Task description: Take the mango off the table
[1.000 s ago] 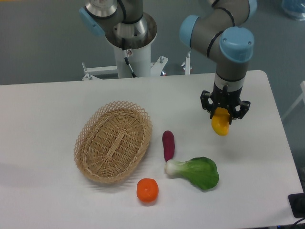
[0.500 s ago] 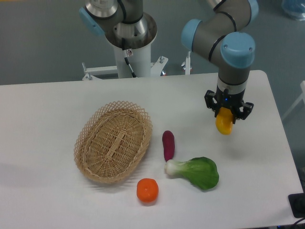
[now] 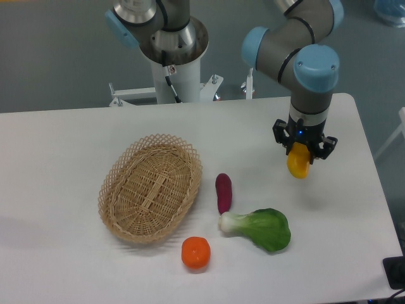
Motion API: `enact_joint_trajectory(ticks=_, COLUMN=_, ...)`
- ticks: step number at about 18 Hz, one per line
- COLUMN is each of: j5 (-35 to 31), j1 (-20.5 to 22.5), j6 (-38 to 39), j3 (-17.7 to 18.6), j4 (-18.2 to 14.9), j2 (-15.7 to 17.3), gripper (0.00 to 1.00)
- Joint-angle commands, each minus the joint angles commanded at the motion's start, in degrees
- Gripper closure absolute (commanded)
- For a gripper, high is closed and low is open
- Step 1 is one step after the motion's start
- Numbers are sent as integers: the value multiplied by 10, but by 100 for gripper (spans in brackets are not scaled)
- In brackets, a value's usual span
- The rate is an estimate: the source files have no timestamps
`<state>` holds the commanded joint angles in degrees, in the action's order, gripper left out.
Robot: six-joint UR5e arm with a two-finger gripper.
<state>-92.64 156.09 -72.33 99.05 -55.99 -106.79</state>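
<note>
Gripper [image 3: 299,154] near the desk's [image 3: 76,139] right edge, fingers pinching the mango [image 3: 297,164] — held above the surface, end hanging down

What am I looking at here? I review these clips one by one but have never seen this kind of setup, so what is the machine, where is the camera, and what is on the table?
This is one view, from a fixed camera looking down at the large white table from the front. The grey jointed machine with light blue caps is a robot arm; its base stands behind the table. At its end is a black two-finger gripper, a kind of mechanical pincer, closed on the smooth yellow mango, which hangs above the tabletop. Lying on the table are an empty oval woven wicker basket, a dark purple oblong vegetable, a green leafy vegetable with a white stalk and a round orange fruit.
</note>
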Motion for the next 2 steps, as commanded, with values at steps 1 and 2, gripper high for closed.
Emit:
enact_joint_trajectory(ticks=1, j5=0, j1=0, j6=0, j3=0, j4=0, j2=0, gripper=53)
enact_joint_trajectory(ticks=2, j5=0, j1=0, j6=0, j3=0, j4=0, j2=1, gripper=53)
